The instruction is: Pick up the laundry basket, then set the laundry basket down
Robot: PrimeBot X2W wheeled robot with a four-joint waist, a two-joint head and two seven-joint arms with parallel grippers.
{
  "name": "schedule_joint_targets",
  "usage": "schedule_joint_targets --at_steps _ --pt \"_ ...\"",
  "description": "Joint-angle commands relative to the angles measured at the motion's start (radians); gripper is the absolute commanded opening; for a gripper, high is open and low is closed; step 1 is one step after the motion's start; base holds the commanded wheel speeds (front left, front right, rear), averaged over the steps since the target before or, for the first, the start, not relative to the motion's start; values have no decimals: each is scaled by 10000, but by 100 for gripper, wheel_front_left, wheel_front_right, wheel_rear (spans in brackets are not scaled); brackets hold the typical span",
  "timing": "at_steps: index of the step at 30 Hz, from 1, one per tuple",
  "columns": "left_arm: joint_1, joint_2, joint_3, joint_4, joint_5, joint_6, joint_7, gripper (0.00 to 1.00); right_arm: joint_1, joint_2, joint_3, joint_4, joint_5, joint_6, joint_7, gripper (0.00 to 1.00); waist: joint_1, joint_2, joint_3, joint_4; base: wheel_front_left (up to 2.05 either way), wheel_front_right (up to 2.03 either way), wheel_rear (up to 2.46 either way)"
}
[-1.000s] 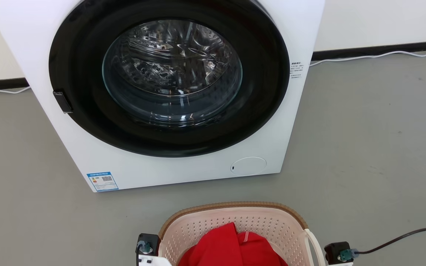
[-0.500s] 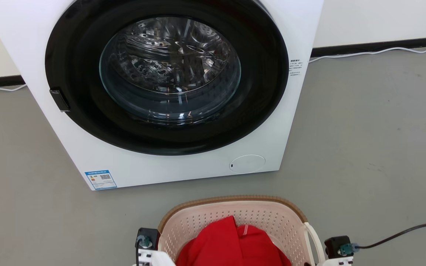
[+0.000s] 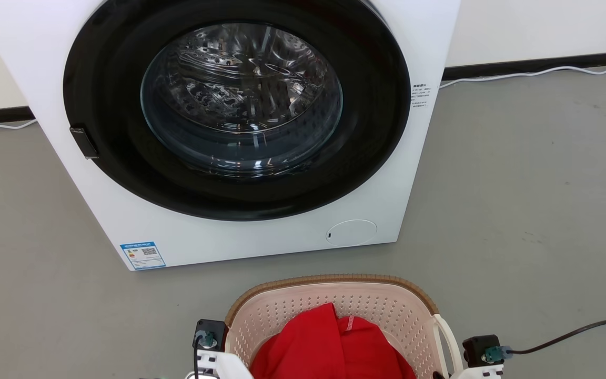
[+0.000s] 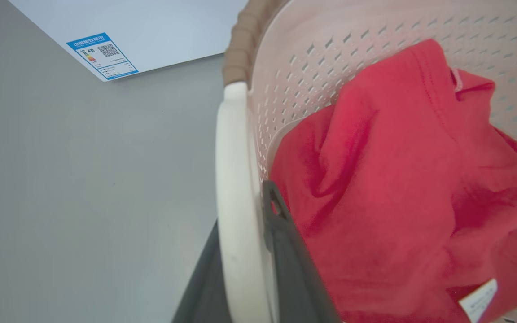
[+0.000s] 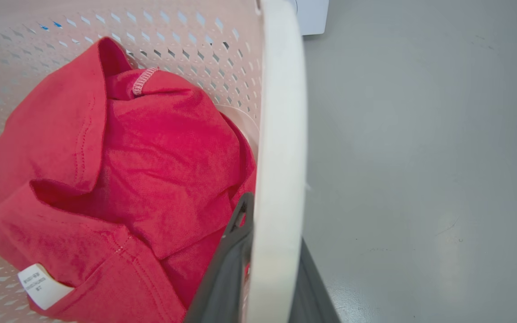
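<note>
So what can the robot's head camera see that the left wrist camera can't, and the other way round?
Head view: the washing machine's round glass door with the steel drum behind it, a white cable along the wall and a black cable on the grey floor. Left wrist view: close up, the left fingers closed either side of the white loop handle, and a white fabric tag. Both: the laundry basket, the red garment in it, the washer's blue sticker and that floor.

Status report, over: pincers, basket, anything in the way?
Left pincer clamped on left handle, right pincer on right handle. Laundry basket holds red garment. Washer ahead, gap between.
</note>
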Motion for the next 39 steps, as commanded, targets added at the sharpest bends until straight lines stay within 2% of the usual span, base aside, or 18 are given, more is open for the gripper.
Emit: schedule_joint_targets --at_steps 1,20,39 --pt "-480 131 64 -72 2 28 -124 0 -374 28 213 -151 10 104 -261 0 1 -1 0 -5 0 0 0" --pt "-707 131 -413 88 -471 73 -237 0 -479 28 385 -137 228 104 -483 0 1 -1 158 -27 0 0 0" --pt "-2028 179 -542 730 -469 176 -636 0 -1324 28 742 -607 631 104 -1028 0 1 -1 2077 210 0 0 0"
